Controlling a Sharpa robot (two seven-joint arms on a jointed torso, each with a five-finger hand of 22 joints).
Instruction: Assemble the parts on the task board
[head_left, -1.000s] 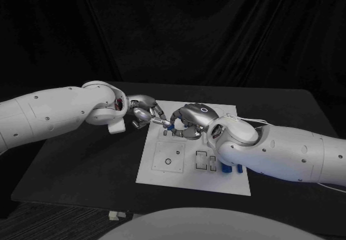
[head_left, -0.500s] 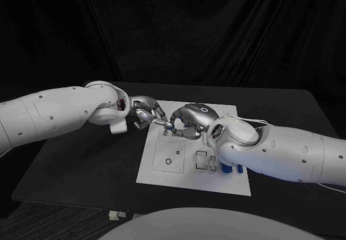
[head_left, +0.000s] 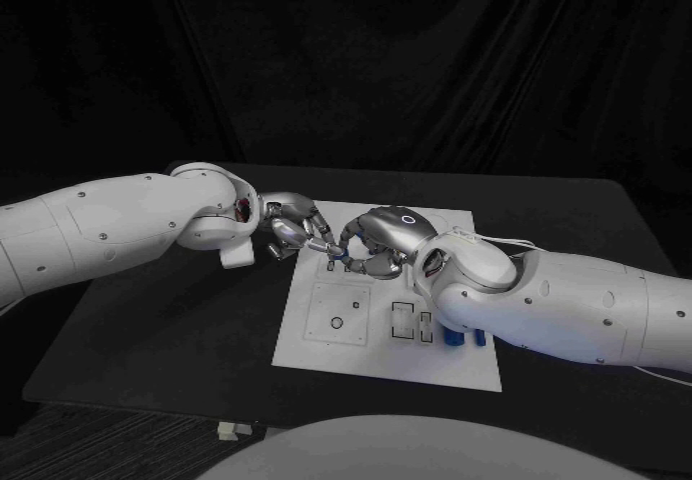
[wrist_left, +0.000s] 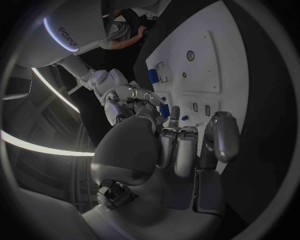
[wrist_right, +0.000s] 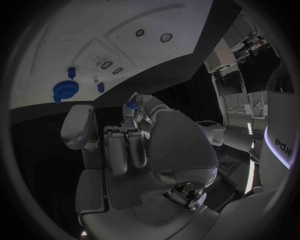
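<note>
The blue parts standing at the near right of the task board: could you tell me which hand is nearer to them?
Right. The right hand works mid-board, on the blue parts' side; the left hand sits at the board's far left edge, farther away.

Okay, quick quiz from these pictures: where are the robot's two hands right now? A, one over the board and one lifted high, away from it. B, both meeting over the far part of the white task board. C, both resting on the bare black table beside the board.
B: the left hand and right hand come together, fingers nearly touching, above the far part of the task board.
</note>
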